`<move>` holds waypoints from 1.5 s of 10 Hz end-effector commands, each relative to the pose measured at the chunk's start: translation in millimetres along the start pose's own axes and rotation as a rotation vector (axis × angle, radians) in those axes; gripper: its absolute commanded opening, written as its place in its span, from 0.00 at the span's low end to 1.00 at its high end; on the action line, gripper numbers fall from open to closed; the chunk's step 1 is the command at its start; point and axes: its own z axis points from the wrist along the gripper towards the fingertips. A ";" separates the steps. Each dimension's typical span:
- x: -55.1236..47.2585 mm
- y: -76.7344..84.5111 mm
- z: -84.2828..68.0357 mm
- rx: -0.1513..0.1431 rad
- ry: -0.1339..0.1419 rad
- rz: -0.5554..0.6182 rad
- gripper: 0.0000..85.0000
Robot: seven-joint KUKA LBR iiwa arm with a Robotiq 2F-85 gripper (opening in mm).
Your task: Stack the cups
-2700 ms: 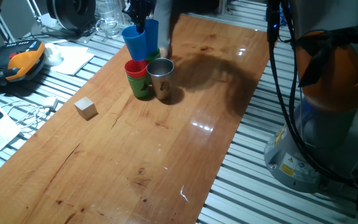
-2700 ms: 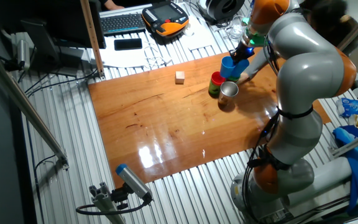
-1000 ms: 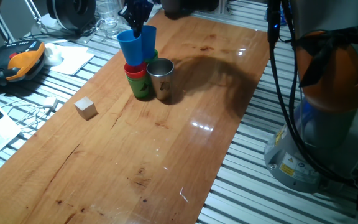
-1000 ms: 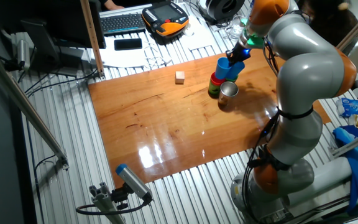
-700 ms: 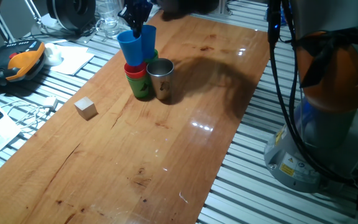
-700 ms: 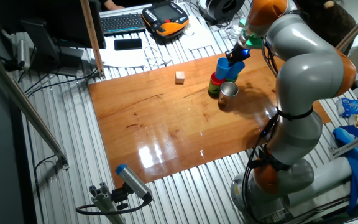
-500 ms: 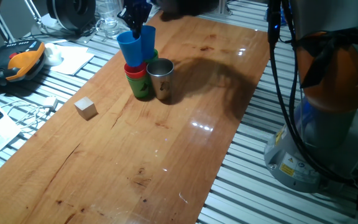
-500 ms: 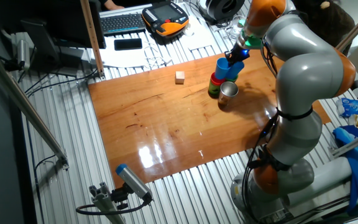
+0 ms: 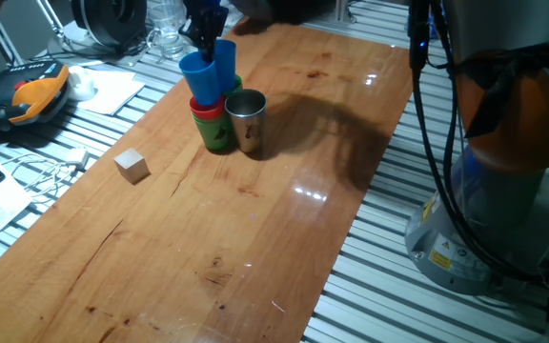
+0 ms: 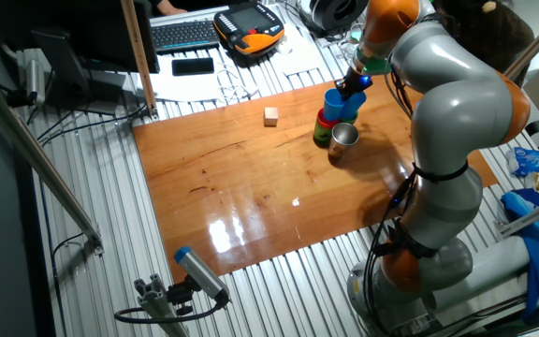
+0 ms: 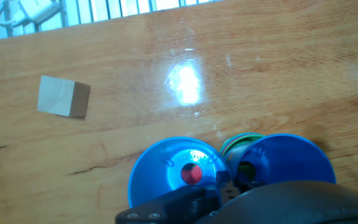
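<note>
Hand view looks straight down on a glossy wooden table with visible grain and a bright light reflection; both fixed views show it standing on a floor of ribbed aluminium profiles, with a keyboard and an orange teach pendant on the surrounding bench. Cups are clustered at the far end of the table: two blue cups, the left blue cup nested in a red cup on a green cup, and the right blue cup on another green cup behind; counts of nested cups cannot be determined. One steel cup stands just beside the stack. One wooden cube lies well apart. The gripper sits above the blue cups; its jaws pinch the rim of the left one. Compared with 2.7 s ago, the left blue cup has moved from mid-air onto the red cup.
</note>
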 end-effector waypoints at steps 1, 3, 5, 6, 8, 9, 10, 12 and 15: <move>0.0 0.0 0.0 -0.001 0.001 -0.004 0.00; 0.0 0.2 0.0 -0.002 0.004 -0.024 0.00; 0.3 0.9 -0.5 -0.001 0.007 -0.025 0.00; 0.4 1.3 -0.6 -0.004 0.009 -0.022 0.00; 0.7 2.0 -0.7 -0.004 0.009 -0.014 0.00; 0.9 2.3 -0.5 -0.004 0.008 -0.011 0.00; 1.2 2.8 -0.2 -0.001 0.003 -0.008 0.00; 1.8 3.8 0.5 0.013 -0.005 -0.006 0.00; 2.3 4.6 0.6 0.019 -0.009 0.005 0.20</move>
